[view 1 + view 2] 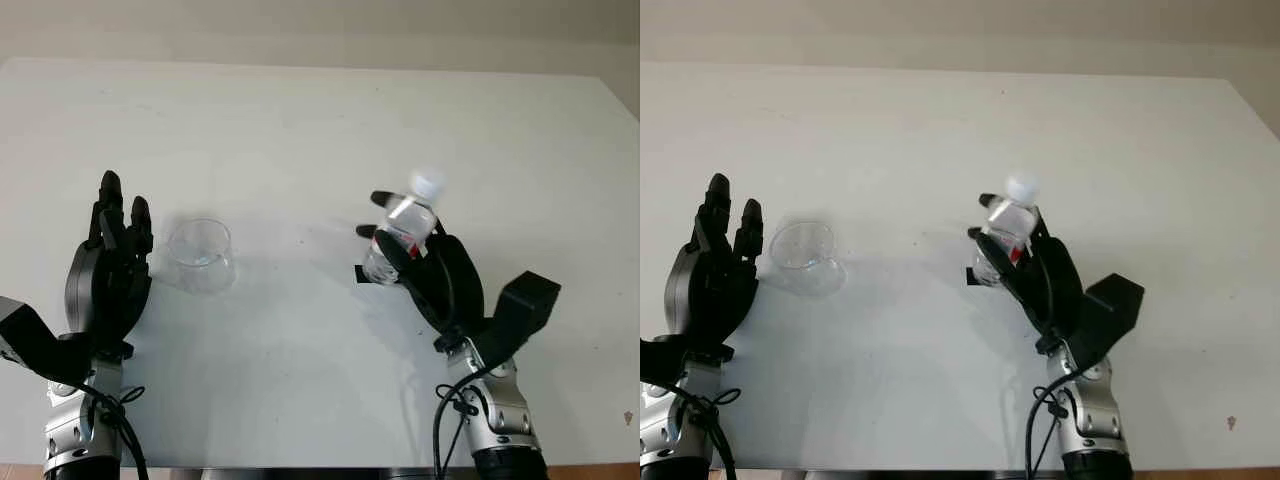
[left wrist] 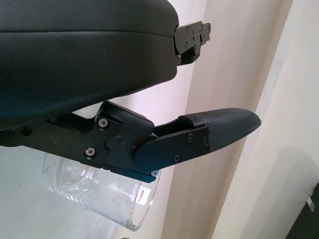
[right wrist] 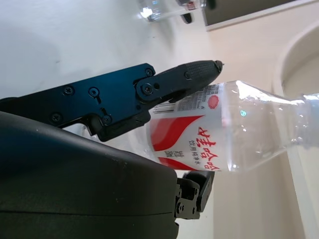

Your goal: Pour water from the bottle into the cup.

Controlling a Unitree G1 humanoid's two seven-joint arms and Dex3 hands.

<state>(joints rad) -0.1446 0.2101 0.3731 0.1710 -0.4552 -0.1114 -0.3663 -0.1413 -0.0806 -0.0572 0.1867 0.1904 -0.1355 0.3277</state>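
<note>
My right hand (image 1: 430, 265) is wrapped around the bottle (image 1: 400, 238), cap up, apparently just off the counter (image 1: 320, 120). The cup (image 1: 201, 255) stands toward the counter's left edge, beside my open left hand (image 1: 108, 270).

— What do you have in front of you besides the job itself?
— You are looking at a white table (image 1: 300, 130) that spans nearly the whole scene.
— And behind it?
— You see a pale wall (image 1: 320, 25) along the table's far edge.
</note>
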